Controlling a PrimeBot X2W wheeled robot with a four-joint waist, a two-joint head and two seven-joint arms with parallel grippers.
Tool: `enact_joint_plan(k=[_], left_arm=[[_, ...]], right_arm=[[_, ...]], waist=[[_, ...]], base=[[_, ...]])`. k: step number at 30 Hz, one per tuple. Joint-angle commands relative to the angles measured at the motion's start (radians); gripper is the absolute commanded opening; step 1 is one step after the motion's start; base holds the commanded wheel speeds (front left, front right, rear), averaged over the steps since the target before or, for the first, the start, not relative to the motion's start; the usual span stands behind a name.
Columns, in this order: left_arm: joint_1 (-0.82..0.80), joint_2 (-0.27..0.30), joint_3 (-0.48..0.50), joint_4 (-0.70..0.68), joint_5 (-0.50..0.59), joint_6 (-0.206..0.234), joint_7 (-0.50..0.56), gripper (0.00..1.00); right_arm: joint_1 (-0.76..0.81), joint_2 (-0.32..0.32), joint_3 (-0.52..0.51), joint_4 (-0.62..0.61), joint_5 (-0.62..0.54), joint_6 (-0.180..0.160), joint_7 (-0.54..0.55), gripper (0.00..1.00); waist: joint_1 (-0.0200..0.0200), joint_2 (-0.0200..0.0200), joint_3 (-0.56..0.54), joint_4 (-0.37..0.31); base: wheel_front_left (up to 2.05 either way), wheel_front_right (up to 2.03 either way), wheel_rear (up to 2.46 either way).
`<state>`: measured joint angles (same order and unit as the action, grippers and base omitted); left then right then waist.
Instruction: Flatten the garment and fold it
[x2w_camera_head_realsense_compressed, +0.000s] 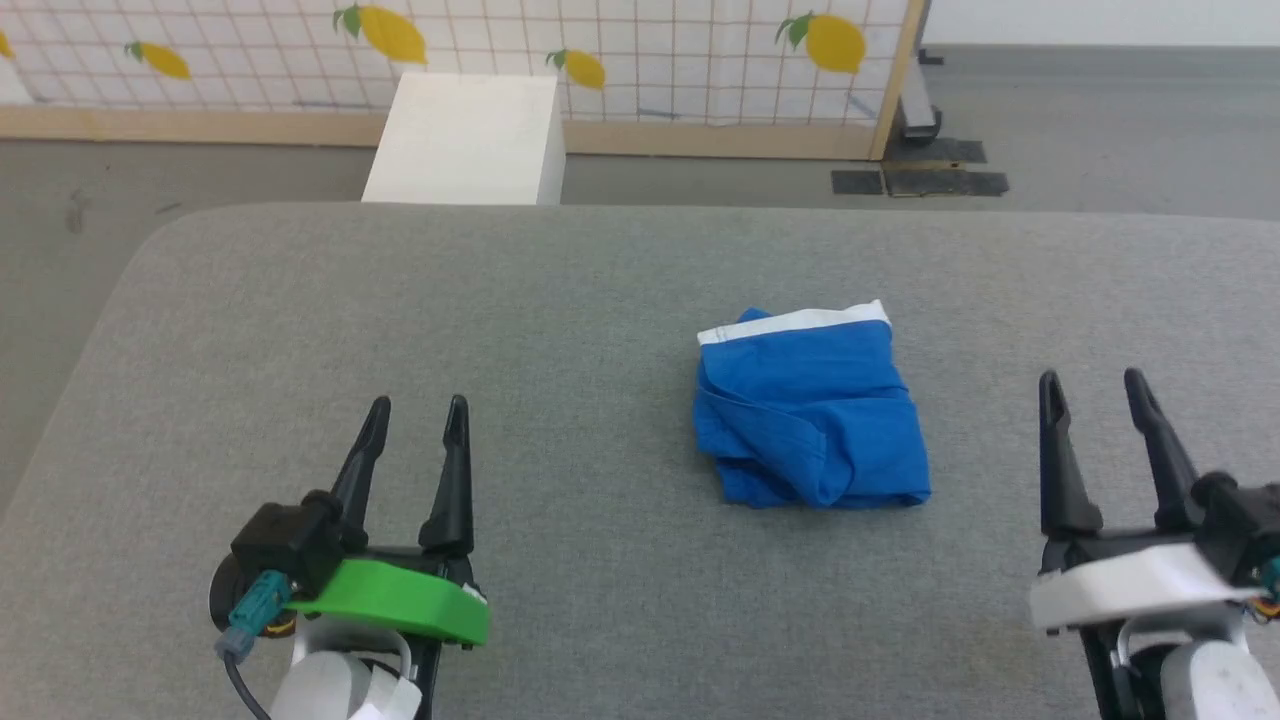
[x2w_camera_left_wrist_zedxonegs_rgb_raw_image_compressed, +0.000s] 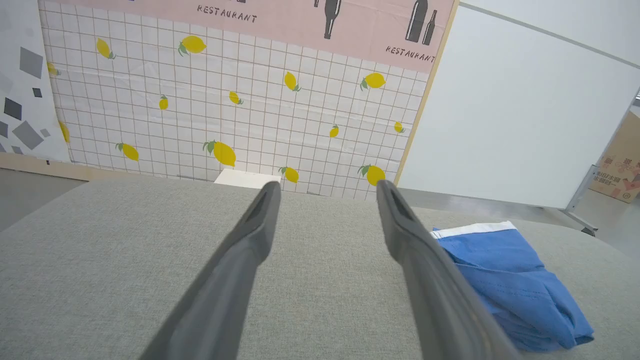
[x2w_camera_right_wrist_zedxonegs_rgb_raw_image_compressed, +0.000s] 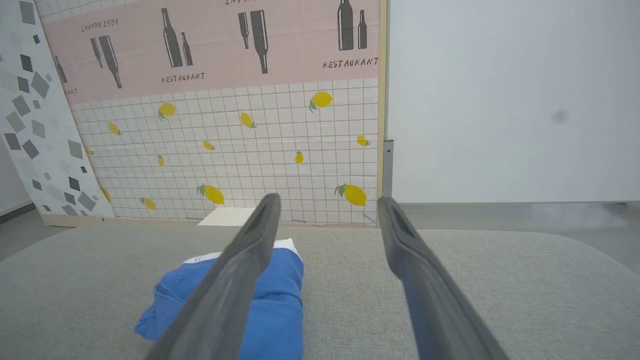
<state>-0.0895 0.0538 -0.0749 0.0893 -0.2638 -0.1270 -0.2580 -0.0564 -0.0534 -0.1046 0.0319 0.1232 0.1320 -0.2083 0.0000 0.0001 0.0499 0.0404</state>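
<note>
One garment (x2w_camera_head_realsense_compressed: 810, 420), a pair of bright royal-blue soft fabric shorts with a white band along the far edge, lies gathered into a compact, rumpled, roughly square bundle on the grey fabric-covered worktop (x2w_camera_head_realsense_compressed: 500, 300). It sits between the two hands and touches neither. The left hand (x2w_camera_head_realsense_compressed: 418, 405), mounted on a green collar, stands well apart from it on the near left. The right hand (x2w_camera_head_realsense_compressed: 1090, 380), on a white collar, is closer, just off the bundle's right edge. Both hands are released, their jaws spread wide with nothing between them. Each carries two long dark fingers (x2w_camera_head_realsense_compressed: 1062, 470), four in all, pointing away from the robot. In the left wrist view the shorts lie to the right of the hand, with their near left edge hidden behind the right-side finger. In the right wrist view they lie to the left, partly covered by the left-side finger, and bare worktop shows in the gap between the fingers. Beyond the far edge of the worktop stands one white rectangular box (x2w_camera_head_realsense_compressed: 465, 140). Behind it is a wood-framed panel (x2w_camera_head_realsense_compressed: 650, 50) of white grid pattern printed with yellow lemons.
</note>
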Motion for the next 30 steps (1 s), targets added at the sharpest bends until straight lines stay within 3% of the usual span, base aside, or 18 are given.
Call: enact_joint_plan(k=[1,9,30], left_arm=[[0.018,-0.003,0.001,-0.001,0.013,-0.004,-0.004,1.0],[0.041,-0.003,-0.005,0.006,0.012,-0.004,-0.004,1.0],[0.056,-0.004,0.008,0.015,0.008,-0.004,-0.004,1.0]], right_arm=[[0.021,0.003,0.004,0.004,-0.007,-0.001,-0.014,1.0],[0.089,0.003,0.05,0.008,-0.037,-0.001,-0.039,1.0],[0.102,0.003,0.05,0.011,-0.027,-0.001,-0.047,1.0]], waist=[[0.0,-0.0001,-0.015,-0.015],[0.0,-0.0001,-0.036,-0.033],[0.0,-0.0001,-0.035,-0.029]], base=[[0.0,0.0,0.0],[0.0,0.0,0.0],[0.0,0.0,0.0]])
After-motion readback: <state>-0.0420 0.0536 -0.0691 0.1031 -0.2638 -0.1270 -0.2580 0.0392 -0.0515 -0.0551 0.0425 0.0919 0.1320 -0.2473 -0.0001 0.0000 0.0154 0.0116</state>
